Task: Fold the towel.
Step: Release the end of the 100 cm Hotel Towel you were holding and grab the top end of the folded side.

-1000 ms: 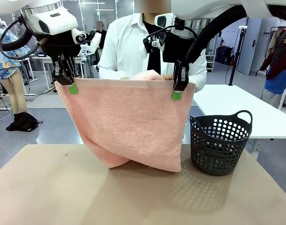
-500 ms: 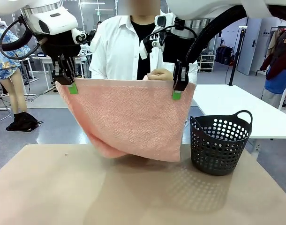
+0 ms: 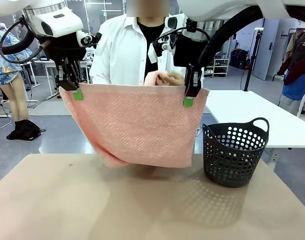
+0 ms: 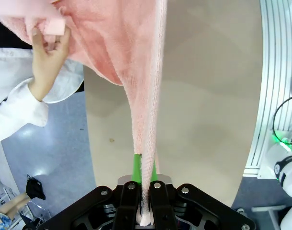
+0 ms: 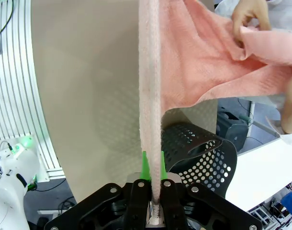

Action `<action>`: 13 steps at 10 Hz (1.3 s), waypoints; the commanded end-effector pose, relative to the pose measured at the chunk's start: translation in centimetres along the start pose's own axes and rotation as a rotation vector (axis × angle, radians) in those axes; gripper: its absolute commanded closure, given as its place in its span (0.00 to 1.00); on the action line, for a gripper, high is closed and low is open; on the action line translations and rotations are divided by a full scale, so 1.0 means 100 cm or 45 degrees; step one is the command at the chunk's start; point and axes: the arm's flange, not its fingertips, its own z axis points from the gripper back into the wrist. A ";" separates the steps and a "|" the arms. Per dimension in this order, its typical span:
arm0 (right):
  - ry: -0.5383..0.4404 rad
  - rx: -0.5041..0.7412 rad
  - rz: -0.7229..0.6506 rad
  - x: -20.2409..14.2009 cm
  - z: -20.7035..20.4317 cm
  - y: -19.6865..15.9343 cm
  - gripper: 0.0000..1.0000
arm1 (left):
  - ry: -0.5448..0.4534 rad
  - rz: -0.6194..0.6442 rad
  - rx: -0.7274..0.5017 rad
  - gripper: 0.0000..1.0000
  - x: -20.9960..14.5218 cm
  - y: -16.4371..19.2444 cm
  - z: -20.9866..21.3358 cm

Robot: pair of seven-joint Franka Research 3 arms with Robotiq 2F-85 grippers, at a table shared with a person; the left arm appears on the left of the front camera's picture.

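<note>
Where the white left arm comes in high at the left, its black left gripper (image 3: 77,93) with green pads is clamped tight on one top corner of the salmon-pink, rectangular herringbone terry towel (image 3: 137,125). In the left wrist view the two fingers (image 4: 136,166) pinch the towel's hem between them. The towel hangs as a stretched sheet between both arms, over the far part of the flat tan table (image 3: 52,200). Its lower part is doubled up behind, towards the person. Behind the top edge, the person's hand (image 3: 172,78) holds a bunched pink corner. The right gripper (image 3: 188,100) is closed on the other top corner. Just right of the towel, a dark, round, perforated plastic basket (image 3: 235,155) stands on the table.
</note>
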 end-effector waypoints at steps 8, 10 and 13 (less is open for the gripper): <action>0.001 -0.001 0.001 0.000 0.000 0.000 1.00 | 0.004 -0.009 -0.003 1.00 -0.002 0.000 0.002; 0.001 -0.001 0.001 0.000 0.000 0.000 1.00 | 0.004 -0.009 -0.003 1.00 -0.002 0.000 0.002; 0.001 -0.001 0.001 0.000 0.000 0.000 1.00 | 0.004 -0.009 -0.003 1.00 -0.002 0.000 0.002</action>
